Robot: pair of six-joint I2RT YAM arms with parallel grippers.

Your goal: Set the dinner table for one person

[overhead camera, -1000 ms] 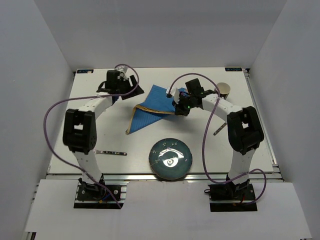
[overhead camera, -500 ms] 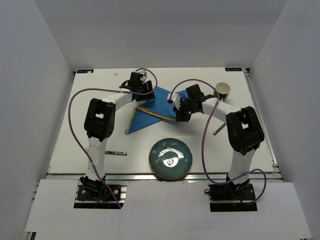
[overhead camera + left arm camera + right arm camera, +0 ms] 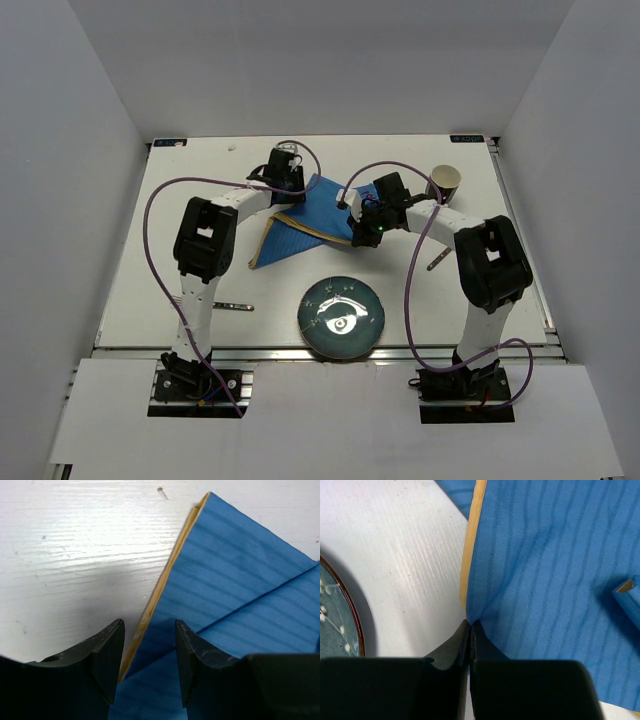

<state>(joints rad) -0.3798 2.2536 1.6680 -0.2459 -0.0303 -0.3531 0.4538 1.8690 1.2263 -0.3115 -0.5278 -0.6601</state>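
1. My right claw is pressed together, pinching the placemat's yellow-trimmed edge.
2. My left claw stands spread, astride another edge.
3. Beneath both claws lies the dinner table. The placemat is folded and the plate waits near them, so I judge the setting barely begun.

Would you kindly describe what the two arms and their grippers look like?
Both the left arm and right arm have white links joined by bulky black joint housings, on black bases. A purple cable loops loosely along each. The left gripper and right gripper have matte black, wedge-shaped fingers tapering to blunt tips.
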